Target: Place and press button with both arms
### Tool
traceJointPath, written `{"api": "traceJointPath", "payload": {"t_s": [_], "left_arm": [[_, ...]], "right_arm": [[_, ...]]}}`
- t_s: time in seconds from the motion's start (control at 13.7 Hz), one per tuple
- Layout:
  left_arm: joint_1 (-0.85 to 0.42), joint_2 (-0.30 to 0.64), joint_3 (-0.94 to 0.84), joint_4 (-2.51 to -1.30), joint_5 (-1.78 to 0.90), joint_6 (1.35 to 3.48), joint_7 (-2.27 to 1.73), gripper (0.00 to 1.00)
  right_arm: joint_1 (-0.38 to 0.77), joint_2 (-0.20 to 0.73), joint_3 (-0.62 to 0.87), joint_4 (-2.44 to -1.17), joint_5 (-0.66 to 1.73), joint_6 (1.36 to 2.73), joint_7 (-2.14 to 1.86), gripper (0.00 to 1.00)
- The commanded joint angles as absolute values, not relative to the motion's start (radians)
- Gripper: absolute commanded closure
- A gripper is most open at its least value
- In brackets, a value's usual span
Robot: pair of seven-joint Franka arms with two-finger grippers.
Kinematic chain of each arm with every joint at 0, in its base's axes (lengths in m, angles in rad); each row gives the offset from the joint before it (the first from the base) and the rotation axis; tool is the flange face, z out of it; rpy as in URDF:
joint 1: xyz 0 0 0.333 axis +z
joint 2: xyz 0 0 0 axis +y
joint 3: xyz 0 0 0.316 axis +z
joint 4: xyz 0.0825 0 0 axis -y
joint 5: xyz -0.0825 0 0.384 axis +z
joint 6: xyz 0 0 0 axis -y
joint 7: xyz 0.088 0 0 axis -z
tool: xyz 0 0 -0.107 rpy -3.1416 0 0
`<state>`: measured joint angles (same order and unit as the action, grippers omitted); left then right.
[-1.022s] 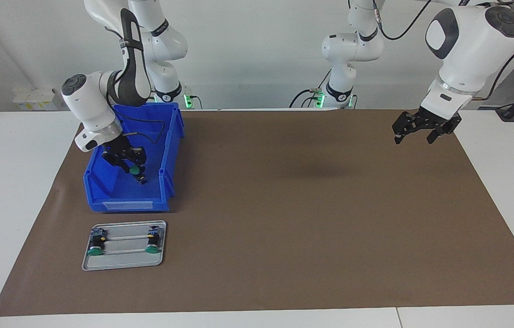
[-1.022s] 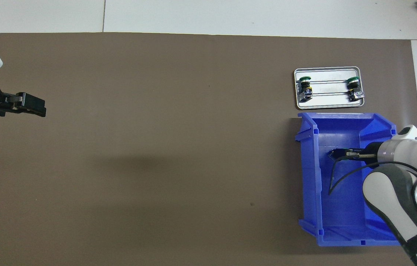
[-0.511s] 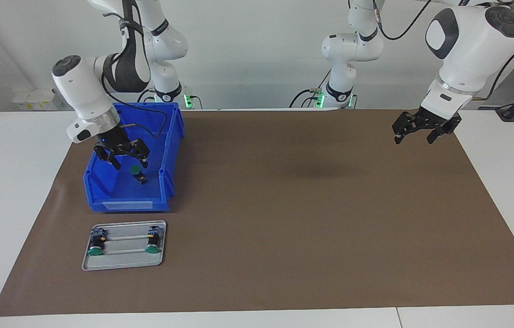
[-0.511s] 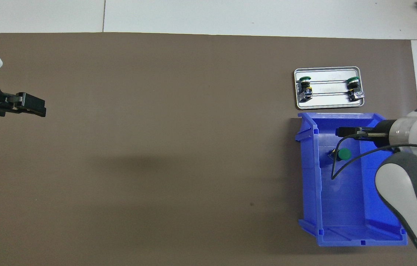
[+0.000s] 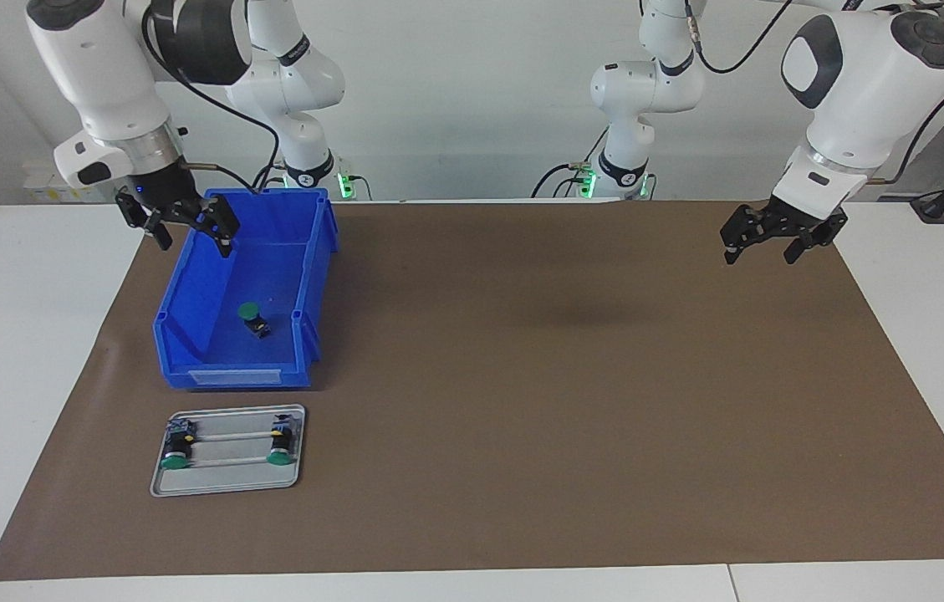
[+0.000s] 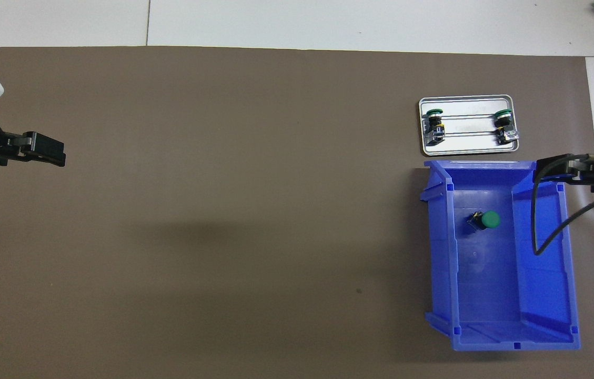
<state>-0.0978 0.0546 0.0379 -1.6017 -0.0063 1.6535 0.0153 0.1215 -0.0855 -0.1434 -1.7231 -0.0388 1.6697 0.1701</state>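
A green-capped button (image 5: 252, 317) lies on its side on the floor of the blue bin (image 5: 314, 276), free of any gripper; from above the button (image 6: 486, 220) sits in the part of the bin (image 6: 441, 252) farther from the robots. My right gripper (image 5: 184, 227) hangs open and empty, raised over the bin's wall at the right arm's end; from overhead the right gripper (image 6: 553, 170) covers that wall's corner. My left gripper (image 5: 761, 244) waits open and empty above the mat at the left arm's end, and the overhead view shows the left gripper (image 6: 57, 153) there too.
A small metal tray (image 5: 229, 483) lies on the mat beside the bin, farther from the robots, and holds two more green buttons (image 5: 176, 458) (image 5: 278, 454). From above the tray (image 6: 467, 148) is just past the bin. A brown mat (image 5: 563, 401) covers the table.
My right gripper opened and let the button drop into the bin. It then rose out of the bin and moved toward the right arm's end. The left arm stayed still.
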Motion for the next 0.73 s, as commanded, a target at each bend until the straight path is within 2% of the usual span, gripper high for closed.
{"api": "traceJointPath", "payload": {"t_s": [0.0,0.66], "left_arm": [[-0.100,0.029,0.040,-1.628,0.011,1.649,0.009,0.01],[-0.100,0.029,0.040,-1.628,0.011,1.649,0.009,0.01]], "right_arm": [[0.103,0.005,-0.137,-1.524,-0.035,1.517,0.187,0.00],[0.104,0.002,-0.137,-1.471,-0.022,1.462,0.169,0.00]]}}
